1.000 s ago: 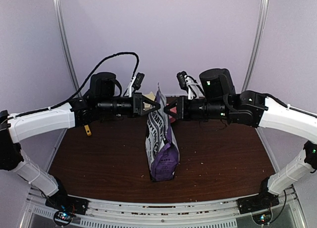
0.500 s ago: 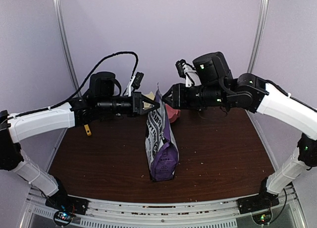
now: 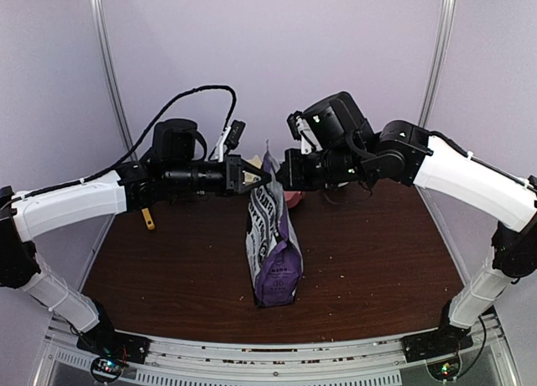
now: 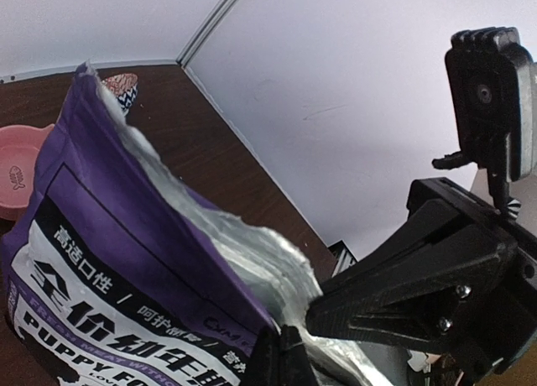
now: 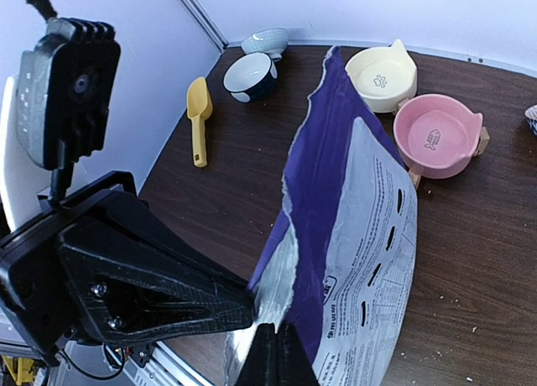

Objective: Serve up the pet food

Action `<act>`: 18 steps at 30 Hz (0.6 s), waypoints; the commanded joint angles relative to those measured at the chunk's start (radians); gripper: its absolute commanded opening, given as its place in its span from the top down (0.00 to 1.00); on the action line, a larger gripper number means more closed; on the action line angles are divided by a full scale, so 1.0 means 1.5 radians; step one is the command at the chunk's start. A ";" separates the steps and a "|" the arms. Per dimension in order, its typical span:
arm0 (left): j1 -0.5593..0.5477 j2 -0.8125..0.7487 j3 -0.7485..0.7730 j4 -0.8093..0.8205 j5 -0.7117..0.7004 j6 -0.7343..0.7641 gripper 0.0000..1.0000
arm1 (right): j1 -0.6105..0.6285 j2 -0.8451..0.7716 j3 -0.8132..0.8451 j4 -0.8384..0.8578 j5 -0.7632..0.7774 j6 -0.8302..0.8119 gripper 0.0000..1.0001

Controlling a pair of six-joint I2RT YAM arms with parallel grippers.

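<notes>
The jaws of the left gripper [image 3: 265, 178] are pressed fully together on the left lip of the puppy food bag [image 3: 273, 252], and the jaws of the right gripper [image 3: 282, 177] are closed just as tightly on the opposite lip, so the two sets of fingertips face each other almost nose to nose across the torn top edge. This paired pinch looks like the setup for pulling the mouth apart: each arm holds one wall of the bag, and the silver lining between them already shows a narrow gap in both wrist views. The bag stands upright on its base near the middle of the brown counter [image 3: 168, 260], steadied by the two grips. The kibble itself cannot be seen; it is presumably inside the bag, below the crumpled foil. Beyond the bag, toward the back of the counter, a pink bowl [image 5: 436, 134] with a fish mark and a cream bowl [image 5: 382, 77] with a paw mark sit close together, likely targets for serving. A yellow scoop [image 5: 197, 117] lies well apart beside a dark blue bowl [image 5: 250, 74], untouched.
</notes>
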 commanded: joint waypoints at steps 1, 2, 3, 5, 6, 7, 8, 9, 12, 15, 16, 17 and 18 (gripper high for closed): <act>-0.012 0.010 0.052 -0.028 -0.010 0.046 1.00 | -0.009 -0.011 -0.020 0.018 -0.005 0.029 1.00; -0.012 0.013 0.054 -0.027 -0.009 0.045 1.00 | -0.010 -0.018 -0.031 0.033 -0.016 0.031 1.00; -0.012 0.016 0.055 -0.026 -0.008 0.043 0.98 | -0.010 -0.023 -0.039 0.044 -0.022 0.033 1.00; -0.012 0.020 0.059 -0.027 -0.008 0.041 0.93 | -0.012 -0.030 -0.048 0.060 -0.035 0.034 1.00; -0.012 0.022 0.061 -0.028 -0.007 0.041 0.89 | -0.012 -0.033 -0.051 0.063 -0.037 0.034 1.00; -0.012 0.024 0.062 -0.027 -0.003 0.042 0.88 | -0.012 -0.035 -0.053 0.065 -0.038 0.034 1.00; -0.012 0.025 0.062 -0.025 0.000 0.042 0.86 | -0.012 -0.036 -0.055 0.066 -0.038 0.034 1.00; -0.012 0.025 0.062 -0.025 0.001 0.043 0.84 | -0.012 -0.037 -0.056 0.066 -0.039 0.034 1.00; -0.012 0.024 0.061 -0.023 0.002 0.042 0.76 | -0.012 -0.039 -0.060 0.067 -0.041 0.033 1.00; -0.014 0.025 0.057 -0.018 0.002 0.041 0.69 | -0.012 -0.041 -0.063 0.071 -0.045 0.034 1.00; -0.014 0.027 0.057 -0.018 0.003 0.040 0.68 | -0.012 -0.042 -0.064 0.074 -0.047 0.034 1.00; -0.014 0.029 0.057 -0.017 0.004 0.039 0.68 | -0.012 -0.043 -0.065 0.075 -0.049 0.035 1.00; -0.014 0.031 0.058 -0.017 0.005 0.039 0.68 | -0.012 -0.043 -0.066 0.076 -0.050 0.034 1.00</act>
